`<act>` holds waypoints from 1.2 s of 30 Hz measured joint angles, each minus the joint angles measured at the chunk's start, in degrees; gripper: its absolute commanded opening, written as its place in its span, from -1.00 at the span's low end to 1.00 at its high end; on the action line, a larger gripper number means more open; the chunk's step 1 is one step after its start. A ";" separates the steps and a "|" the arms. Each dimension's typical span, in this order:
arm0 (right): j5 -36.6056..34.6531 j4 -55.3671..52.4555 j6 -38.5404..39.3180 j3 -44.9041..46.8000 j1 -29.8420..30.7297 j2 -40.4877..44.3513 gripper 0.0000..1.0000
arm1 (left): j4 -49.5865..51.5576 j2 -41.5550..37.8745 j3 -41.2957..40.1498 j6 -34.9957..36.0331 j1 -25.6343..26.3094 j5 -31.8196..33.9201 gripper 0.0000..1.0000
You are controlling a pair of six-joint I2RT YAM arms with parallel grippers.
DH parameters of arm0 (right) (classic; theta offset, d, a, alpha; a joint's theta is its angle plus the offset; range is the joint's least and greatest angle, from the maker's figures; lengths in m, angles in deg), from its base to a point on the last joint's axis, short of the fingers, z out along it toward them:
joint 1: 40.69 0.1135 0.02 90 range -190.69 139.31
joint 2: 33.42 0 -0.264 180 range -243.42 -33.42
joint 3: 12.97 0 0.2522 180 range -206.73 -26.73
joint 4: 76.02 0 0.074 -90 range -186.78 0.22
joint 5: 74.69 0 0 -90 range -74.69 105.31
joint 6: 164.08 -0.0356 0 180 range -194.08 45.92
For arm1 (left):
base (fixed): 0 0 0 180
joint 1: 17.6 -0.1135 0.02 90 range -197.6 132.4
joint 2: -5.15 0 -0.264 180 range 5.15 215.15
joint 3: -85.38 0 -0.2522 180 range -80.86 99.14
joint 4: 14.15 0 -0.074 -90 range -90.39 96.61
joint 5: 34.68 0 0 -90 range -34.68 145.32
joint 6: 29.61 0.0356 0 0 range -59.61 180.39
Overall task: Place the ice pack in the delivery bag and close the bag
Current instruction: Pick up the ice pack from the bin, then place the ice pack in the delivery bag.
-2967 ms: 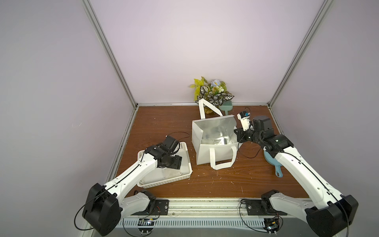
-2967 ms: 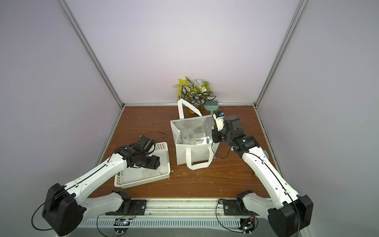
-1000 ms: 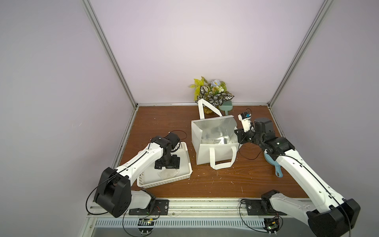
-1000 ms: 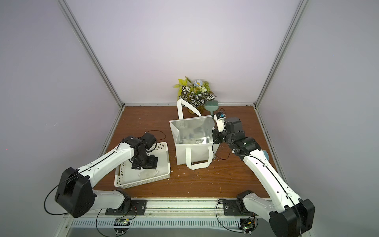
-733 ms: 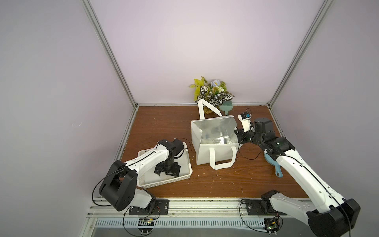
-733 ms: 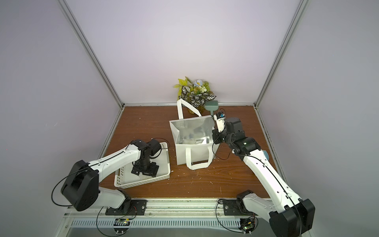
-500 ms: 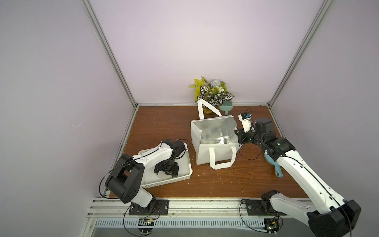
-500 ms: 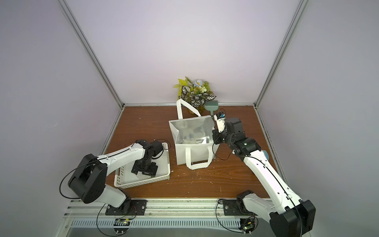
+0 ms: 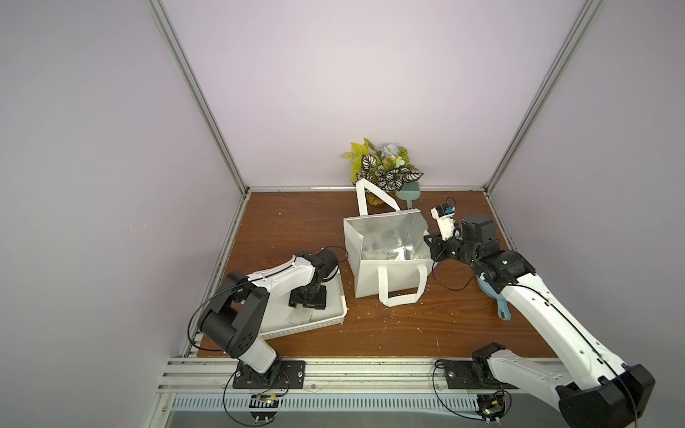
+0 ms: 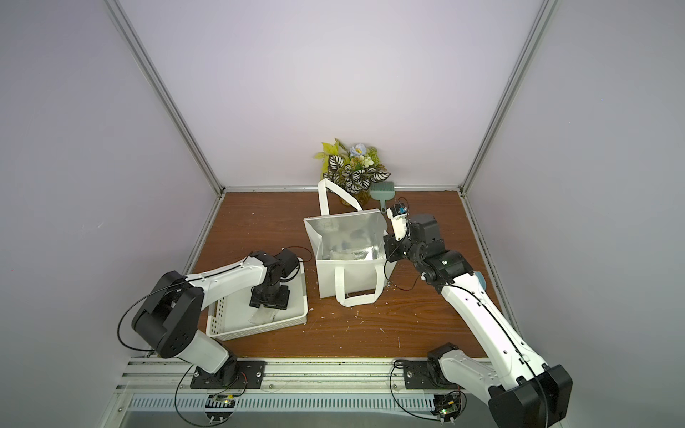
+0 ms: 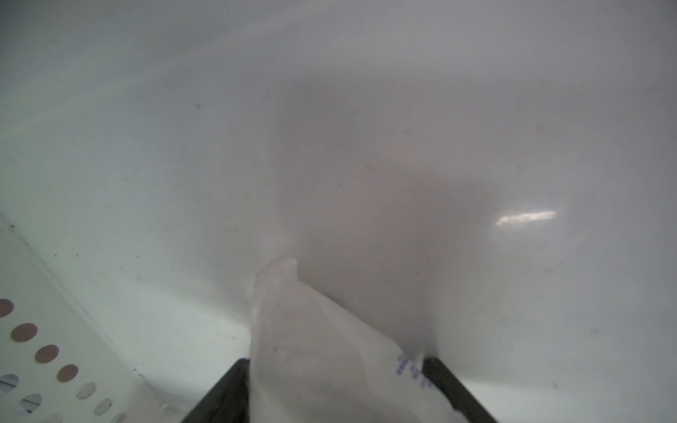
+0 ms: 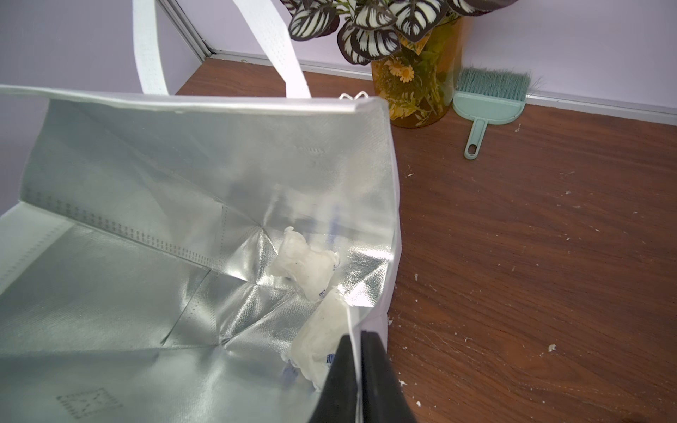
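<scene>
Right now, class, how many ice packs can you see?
3. Two packs in the bag; one pack in the basket at the left pincer. Others may be hidden.

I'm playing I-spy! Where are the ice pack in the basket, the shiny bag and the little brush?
ice pack (image 11: 318, 359), left wrist view, its middle.
delivery bag (image 9: 402, 276), a top view, white front wall.
brush (image 12: 489, 104), right wrist view, teal head.
</scene>
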 measured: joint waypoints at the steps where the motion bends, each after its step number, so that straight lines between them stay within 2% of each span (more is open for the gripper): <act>1: 0.02 0.00 0.00 0.00 -0.02 0.00 -0.79 | -0.44 -0.98 -0.76 -0.02 -0.22 -0.48 0.54; 4: 0.04 0.00 0.00 0.00 0.00 -0.07 -0.79 | -1.49 -4.37 -3.78 0.17 -1.22 -3.19 0.62; 6: 0.20 0.02 0.00 0.00 0.00 -0.22 -0.79 | -1.64 -5.90 -5.70 0.52 -1.46 -4.98 0.60; 7: 0.24 0.02 0.00 0.00 -0.02 -0.33 -0.79 | -1.64 -6.25 -6.34 0.76 -1.53 -5.73 0.55; 9: 0.31 0.09 0.00 0.00 -0.02 -0.57 -0.79 | -1.62 -6.62 -7.04 1.25 -1.64 -6.80 0.30; 10: 0.33 0.09 -0.02 0.00 -0.02 -0.70 -0.79 | -1.53 -6.67 -7.04 1.22 -1.64 -7.13 0.13; 11: 0.37 0.11 -0.02 -0.02 0.00 -0.85 -0.79 | -1.49 -6.64 -7.04 1.22 -1.64 -7.52 -0.13; 12: 0.42 0.17 -0.02 -0.02 -0.02 -0.98 -0.79 | -1.38 -6.64 -6.97 1.40 -1.64 -7.52 -0.23; 22: 0.37 0.46 -0.09 -0.02 0.00 -1.27 -0.79 | -0.90 -6.88 -3.19 1.09 -2.01 -4.48 -0.41; 28: 0.17 0.44 -0.09 -0.13 -0.02 -1.31 -0.79 | 0.57 -12.22 7.02 1.40 -3.08 -2.36 -0.46; 32: 0.15 0.33 -0.17 -0.37 -0.02 -1.42 -0.79 | 0.61 -15.87 18.23 3.69 -3.10 -1.86 -0.46; 36: 0.15 0.37 -0.26 -0.57 -0.02 -2.10 -0.79 | 0.68 -16.24 30.58 8.35 -1.36 -1.22 -0.47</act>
